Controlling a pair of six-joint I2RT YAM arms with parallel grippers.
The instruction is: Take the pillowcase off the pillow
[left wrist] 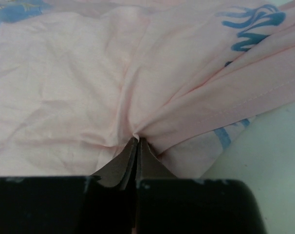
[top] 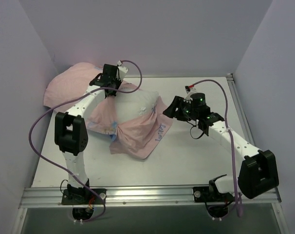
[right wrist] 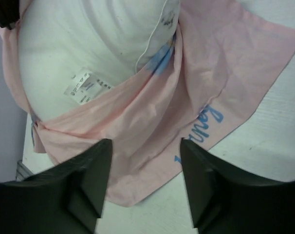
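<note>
The left gripper (left wrist: pixel 137 142) is closed tight on a pinched fold of the thin fabric pillowcase (left wrist: pixel 79 87), which shows its pale pink reverse with patches of blue print, and pleats fan out from the pinch. The right gripper (right wrist: pixel 145 151) hangs above the cloth with its jaws apart and nothing between them, just off the pillow's right end. Between the two arms lies the plump plain white pillow (right wrist: pixel 79 39), its top and one end bare, a small printed label (right wrist: pixel 86 85) exposed. The job looks partly done: the cover is turned inside out and peeled back, but a band of it still wraps the cushion's lower side, and loose pink cloth spreads on the near side and bunches toward the far left corner. What appears left is to draw that band off and separate the two. Everything rests around the middle of the flat white table (top: pixel 196 161), with a ribbed metal rail (top: pixel 152 195) along its near edge and plain pale walls (top: pixel 152 34) enclosing it on three sides.
</note>
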